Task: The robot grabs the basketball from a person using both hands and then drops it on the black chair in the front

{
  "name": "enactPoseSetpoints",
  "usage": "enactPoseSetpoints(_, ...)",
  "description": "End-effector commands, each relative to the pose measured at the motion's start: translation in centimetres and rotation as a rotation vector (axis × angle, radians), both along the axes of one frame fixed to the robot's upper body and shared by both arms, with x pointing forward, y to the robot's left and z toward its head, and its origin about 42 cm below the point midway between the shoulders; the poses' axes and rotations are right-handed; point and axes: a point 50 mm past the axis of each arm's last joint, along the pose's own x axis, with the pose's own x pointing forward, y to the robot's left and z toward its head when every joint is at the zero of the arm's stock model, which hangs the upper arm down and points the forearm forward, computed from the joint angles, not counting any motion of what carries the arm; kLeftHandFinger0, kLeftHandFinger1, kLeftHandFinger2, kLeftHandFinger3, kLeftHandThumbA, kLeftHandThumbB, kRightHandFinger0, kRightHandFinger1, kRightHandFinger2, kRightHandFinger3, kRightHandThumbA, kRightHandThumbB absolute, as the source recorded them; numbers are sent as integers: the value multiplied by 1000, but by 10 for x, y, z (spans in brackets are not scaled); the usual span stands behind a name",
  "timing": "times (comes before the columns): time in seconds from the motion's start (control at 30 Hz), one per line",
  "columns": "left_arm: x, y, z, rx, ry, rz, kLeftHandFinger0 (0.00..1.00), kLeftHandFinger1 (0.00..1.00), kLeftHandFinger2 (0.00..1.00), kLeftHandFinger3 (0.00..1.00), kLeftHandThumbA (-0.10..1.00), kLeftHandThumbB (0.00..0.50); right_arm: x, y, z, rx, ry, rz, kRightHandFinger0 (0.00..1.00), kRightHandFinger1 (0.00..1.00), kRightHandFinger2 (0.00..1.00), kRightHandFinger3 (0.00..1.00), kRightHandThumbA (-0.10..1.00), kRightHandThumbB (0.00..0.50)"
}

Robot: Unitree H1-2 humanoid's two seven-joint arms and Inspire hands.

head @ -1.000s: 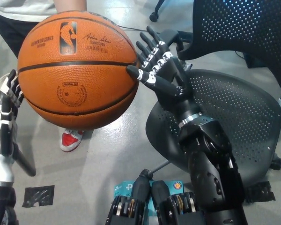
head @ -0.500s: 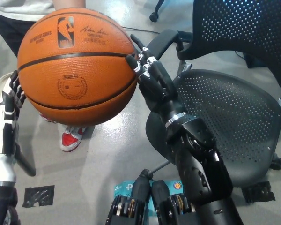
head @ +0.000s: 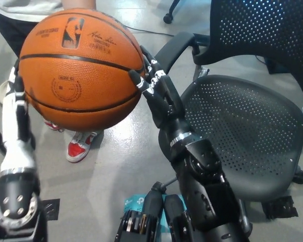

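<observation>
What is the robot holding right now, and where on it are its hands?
The basketball, pressed between both hands: the white left robot hand on the ball's left side, the black right robot hand on its right side. A person stands behind it.

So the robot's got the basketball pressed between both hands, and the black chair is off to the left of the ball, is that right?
Not quite. The head view shows the basketball pressed between the white left hand and the black right hand, but the black chair is to the right of the ball, not the left.
</observation>
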Motion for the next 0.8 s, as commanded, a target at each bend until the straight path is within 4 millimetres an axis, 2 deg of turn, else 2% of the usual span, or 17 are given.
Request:
enactPoseSetpoints(0.0, 24, -63, 27, 10, -69, -192, 1000, 1000, 1000, 1000, 1000, 108, -23, 73, 26, -30, -140, 161, 1000, 1000, 1000, 1000, 1000, 310)
enactPoseSetpoints(0.03, 25, -68, 28, 30, -55, -181, 1000, 1000, 1000, 1000, 1000, 116, -23, 75, 24, -58, -184, 151, 1000, 1000, 1000, 1000, 1000, 283)
enactPoseSetpoints(0.2, 27, -76, 25, 29, -16, -202, 1000, 1000, 1000, 1000, 1000, 147, -21, 78, 23, -96, -224, 123, 1000, 1000, 1000, 1000, 1000, 277)
enactPoseSetpoints(0.27, 28, -79, 25, 24, -5, -216, 1000, 1000, 1000, 1000, 1000, 111, -20, 78, 22, -100, -200, 117, 1000, 1000, 1000, 1000, 1000, 287)
enactPoseSetpoints(0.33, 30, -80, 25, 28, -3, -225, 1000, 1000, 1000, 1000, 1000, 101, -19, 77, 22, -94, -191, 111, 1000, 1000, 1000, 1000, 1000, 284)
enactPoseSetpoints(0.53, 35, -86, 26, 52, -8, -236, 1000, 1000, 1000, 1000, 1000, 103, -17, 71, 22, -71, -177, 101, 1000, 1000, 1000, 1000, 1000, 251)
enactPoseSetpoints(0.67, 36, -87, 26, 54, -9, -234, 1000, 1000, 1000, 1000, 1000, 103, -17, 70, 22, -69, -179, 97, 1000, 1000, 1000, 1000, 1000, 247)
enactPoseSetpoints(0.7, 37, -93, 32, 75, -28, -244, 1000, 1000, 1000, 1000, 1000, 132, -17, 63, 27, -55, -201, 87, 1000, 1000, 1000, 1000, 1000, 222)
enactPoseSetpoints(0.77, 36, -98, 43, 86, -33, -267, 1000, 1000, 1000, 1000, 1000, 134, -16, 59, 37, -41, -235, 70, 1000, 1000, 1000, 1000, 1000, 225)
